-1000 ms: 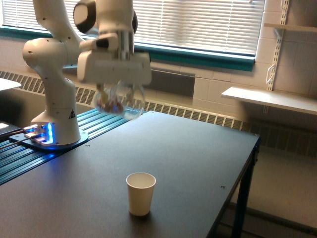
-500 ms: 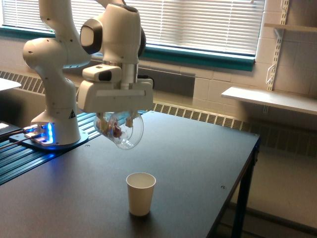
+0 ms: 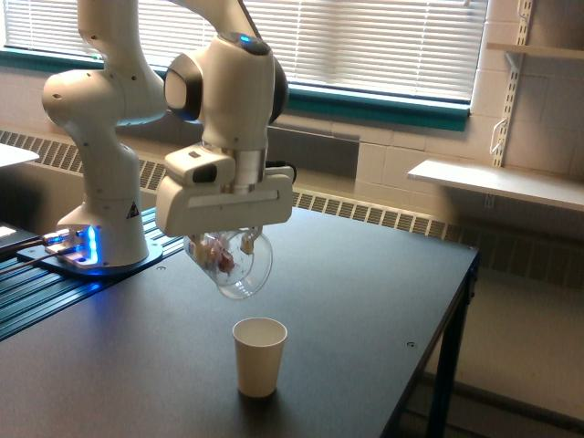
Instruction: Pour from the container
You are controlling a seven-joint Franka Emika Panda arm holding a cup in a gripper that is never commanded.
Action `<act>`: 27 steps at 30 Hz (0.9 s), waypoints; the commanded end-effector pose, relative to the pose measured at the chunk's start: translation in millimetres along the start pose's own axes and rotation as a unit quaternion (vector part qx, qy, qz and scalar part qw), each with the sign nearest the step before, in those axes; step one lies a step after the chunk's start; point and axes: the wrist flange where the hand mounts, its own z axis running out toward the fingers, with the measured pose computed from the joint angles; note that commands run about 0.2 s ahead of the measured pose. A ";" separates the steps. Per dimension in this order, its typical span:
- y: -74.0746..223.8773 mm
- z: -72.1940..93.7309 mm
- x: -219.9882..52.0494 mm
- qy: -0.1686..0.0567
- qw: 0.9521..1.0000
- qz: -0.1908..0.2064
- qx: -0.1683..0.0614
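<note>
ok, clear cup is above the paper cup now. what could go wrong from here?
1. The paper cup has a narrow mouth and the container hangs slightly to its left in the exterior view; bits could miss onto the table.
2. The paper cup stands free and looks light; a touch could tip it.

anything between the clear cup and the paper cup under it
Nothing. In the exterior view, only open air separates the clear cup, held in the gripper, from the paper cup standing on the dark table.
</note>
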 end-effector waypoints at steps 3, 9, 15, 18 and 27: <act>-14.7 10.8 -2.6 -0.042 0.999 -0.011 -0.020; -17.3 10.9 1.4 -0.069 0.997 0.000 -0.030; -22.5 2.2 10.5 -0.069 0.997 0.011 -0.024; -21.9 0.3 13.0 -0.074 0.997 0.019 -0.025; -14.7 9.5 13.5 -0.115 0.992 0.033 -0.036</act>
